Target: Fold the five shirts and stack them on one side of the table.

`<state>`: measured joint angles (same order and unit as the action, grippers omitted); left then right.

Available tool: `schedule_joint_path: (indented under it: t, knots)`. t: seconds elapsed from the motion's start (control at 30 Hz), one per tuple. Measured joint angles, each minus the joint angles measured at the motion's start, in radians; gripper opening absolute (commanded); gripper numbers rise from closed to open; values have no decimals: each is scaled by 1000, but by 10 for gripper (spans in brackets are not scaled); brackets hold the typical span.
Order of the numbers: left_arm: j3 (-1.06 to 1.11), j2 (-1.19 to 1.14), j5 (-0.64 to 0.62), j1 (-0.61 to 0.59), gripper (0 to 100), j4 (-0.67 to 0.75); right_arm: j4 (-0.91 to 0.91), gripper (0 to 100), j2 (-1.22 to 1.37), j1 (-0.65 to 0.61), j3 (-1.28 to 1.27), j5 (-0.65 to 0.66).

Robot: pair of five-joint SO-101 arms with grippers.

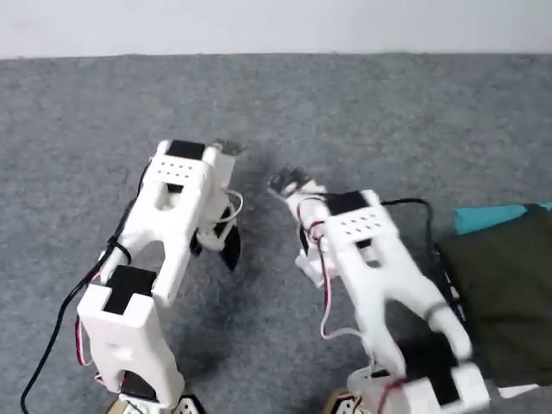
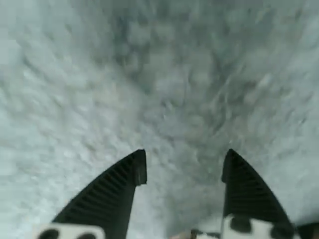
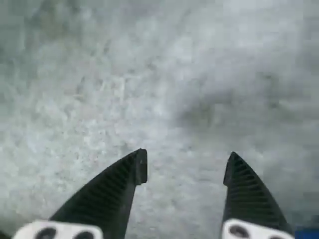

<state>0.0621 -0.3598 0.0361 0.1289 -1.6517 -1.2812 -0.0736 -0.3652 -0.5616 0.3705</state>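
A dark green shirt (image 1: pixel 504 293) lies folded on the gray table (image 1: pixel 285 103), at the edge on the robot's right. It sits on top of a blue-green shirt (image 1: pixel 487 216), which peeks out on the far side of the green one. I cannot tell if more shirts are in the pile.

The right arm (image 1: pixel 379 267) is just beside the green shirt, and a black cable (image 1: pixel 427 216) runs from the arm toward it. The right gripper (image 3: pixel 187 159) points down at the bare table. Its two black jaws are spread wide apart and hold nothing. A tiny bit of blue (image 3: pixel 306 233) shows near one jaw; I cannot tell what it is.

The left arm (image 1: pixel 164 233) stands farther from the green shirt, on the other side of the right arm. The left gripper (image 2: pixel 186 159) also points down at the table. Its jaws are wide apart too, with nothing between them.

A white wall (image 1: pixel 276 26) rises behind the table, far from the green shirt.
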Motion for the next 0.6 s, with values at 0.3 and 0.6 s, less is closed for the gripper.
schedule_joint_path:
  t: [0.3, 0.6]
  knots:
    - [153, 0, 0, 2, 246, 2, 0, 252, 207, -6, 12, -2]
    - [299, 2, 0, 2, 246, 118, 0, 252, 212, -6, 15, -2]
